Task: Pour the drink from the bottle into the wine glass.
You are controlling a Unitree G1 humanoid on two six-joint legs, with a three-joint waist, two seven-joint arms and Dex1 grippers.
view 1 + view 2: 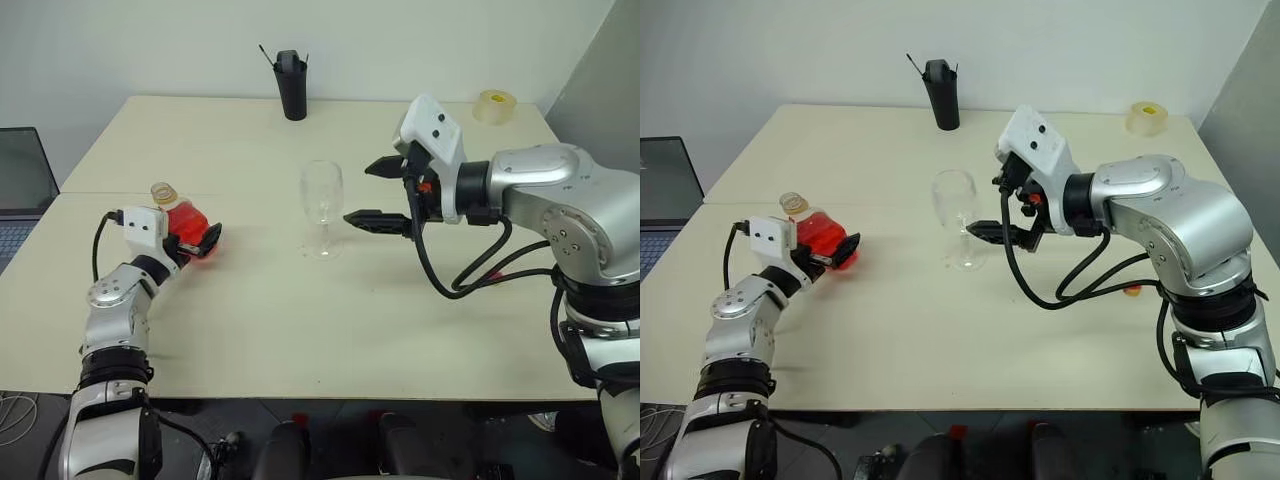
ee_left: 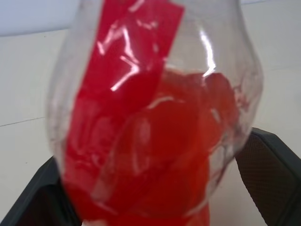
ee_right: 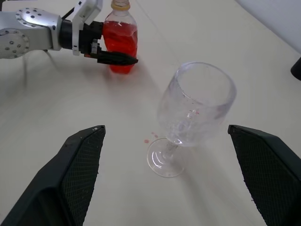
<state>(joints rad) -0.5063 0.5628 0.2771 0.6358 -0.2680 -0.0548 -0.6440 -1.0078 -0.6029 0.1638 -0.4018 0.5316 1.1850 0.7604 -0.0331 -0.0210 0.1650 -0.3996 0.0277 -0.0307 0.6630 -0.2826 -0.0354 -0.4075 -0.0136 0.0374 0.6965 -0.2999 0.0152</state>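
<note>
bottle [image 1: 183,222] between left gripper [image 1: 190,241] jaws (spread wide)

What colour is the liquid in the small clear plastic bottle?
Bright red translucent liquid in the small clear plastic bottle; clearest in the right wrist view.

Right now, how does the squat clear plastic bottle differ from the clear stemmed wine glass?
The squat clear plastic bottle holds bright red drink; the clear stemmed wine glass looks empty. The bottle has a narrow neck; the glass is open-topped. The bottle stands between the left gripper's fingers; the glass stands free ahead of the open right gripper. Both are transparent and upright.
</note>
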